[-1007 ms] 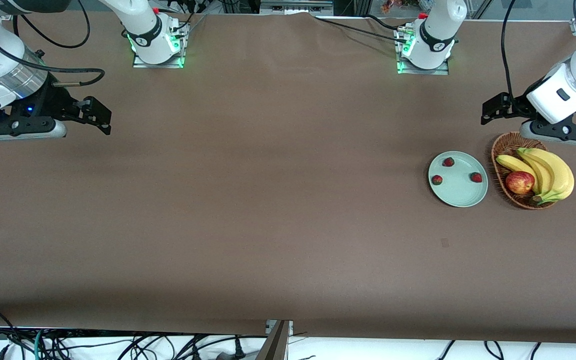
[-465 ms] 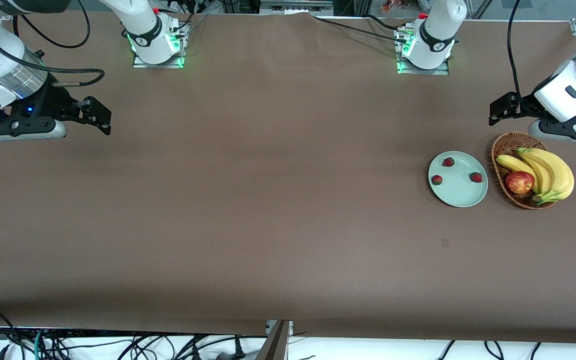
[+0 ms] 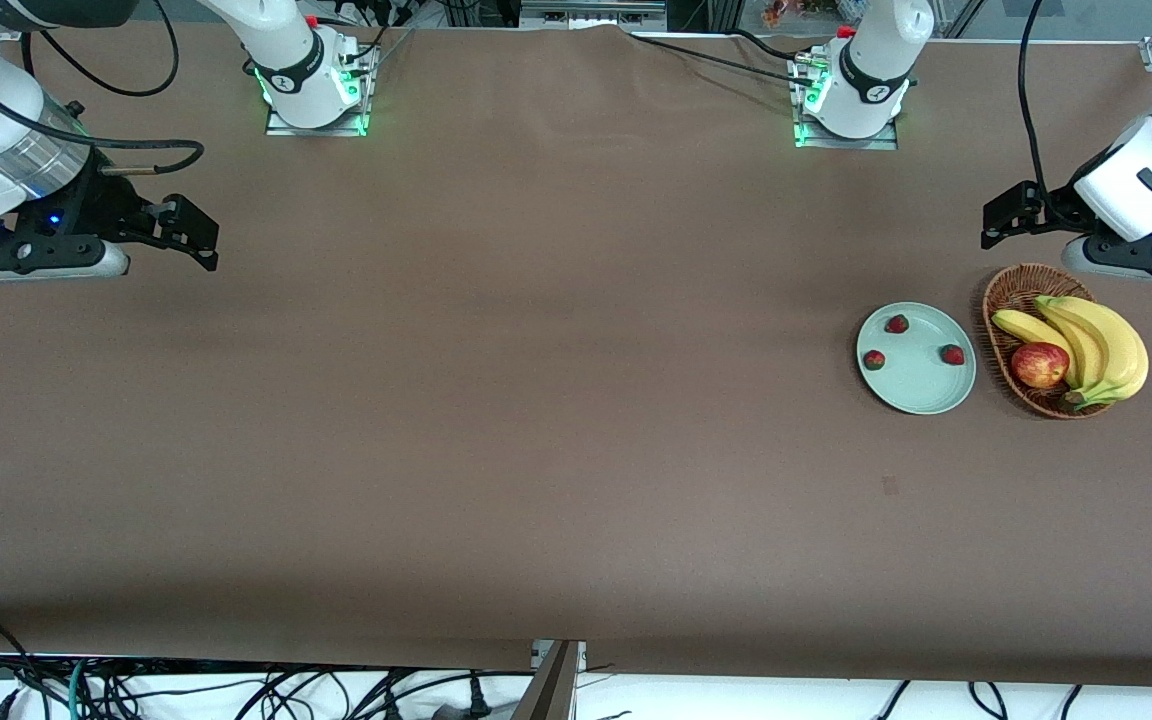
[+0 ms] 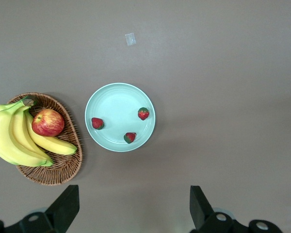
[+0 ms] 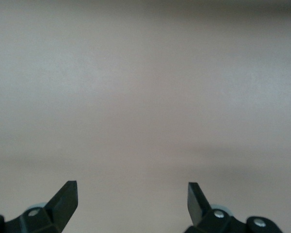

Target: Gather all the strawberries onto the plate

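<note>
**All three berries on the plate; nothing left to collect**

Three strawberries (image 3: 897, 324) (image 3: 874, 360) (image 3: 953, 354) lying on the plate (image 3: 921, 395), well apart from one another: one toward the plate's rim farthest from the front camera, one toward the rim facing the right arm's end of the counter (image 3: 536, 400), one toward the rim next to the basket (image 3: 998, 300). Same count in the left wrist view (image 4: 97, 123) (image 4: 143, 113) (image 4: 130, 138), all inside the plate (image 4: 116, 99). No berry visible anywhere off the plate, so the collecting step judged finished. Next move likely calls only for parking the arms clear; no further grasp needed.

Just beside the plate, toward the left arm's end: wicker basket with bananas (image 3: 1096, 345) and an apple (image 3: 1040, 365), not part of the task and best left alone.

Left gripper (image 3: 1011, 212) up over bare counter, just farther from the front camera than the basket and near the plate; jaws spread wide, holding and touching nothing, as the left wrist view (image 4: 134, 208) shows.

Right gripper (image 3: 186, 228) far from the plate, over bare counter at the right arm's end, waiting; jaws spread wide and empty, with only counter between them in the right wrist view (image 5: 132, 203).
</note>
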### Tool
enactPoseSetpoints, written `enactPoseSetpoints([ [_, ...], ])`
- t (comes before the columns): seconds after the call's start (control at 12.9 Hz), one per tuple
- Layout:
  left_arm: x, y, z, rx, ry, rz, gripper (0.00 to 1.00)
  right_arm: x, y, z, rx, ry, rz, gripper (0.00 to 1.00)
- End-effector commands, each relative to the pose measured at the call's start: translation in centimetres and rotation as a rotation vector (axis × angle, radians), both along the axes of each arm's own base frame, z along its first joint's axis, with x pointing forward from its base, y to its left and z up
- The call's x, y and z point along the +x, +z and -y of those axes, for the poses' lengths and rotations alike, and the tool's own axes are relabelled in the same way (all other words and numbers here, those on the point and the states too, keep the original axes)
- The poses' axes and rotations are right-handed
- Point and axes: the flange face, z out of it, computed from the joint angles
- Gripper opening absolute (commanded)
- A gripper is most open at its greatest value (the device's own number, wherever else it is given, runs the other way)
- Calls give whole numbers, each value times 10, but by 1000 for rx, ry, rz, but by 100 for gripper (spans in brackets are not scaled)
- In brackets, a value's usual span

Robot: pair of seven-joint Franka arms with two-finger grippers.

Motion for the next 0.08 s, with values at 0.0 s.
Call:
enactPoseSetpoints([
  [0.0, 3, 2, 0, 10, 3, -14, 100, 0, 2, 2, -8, 8, 1, 100],
])
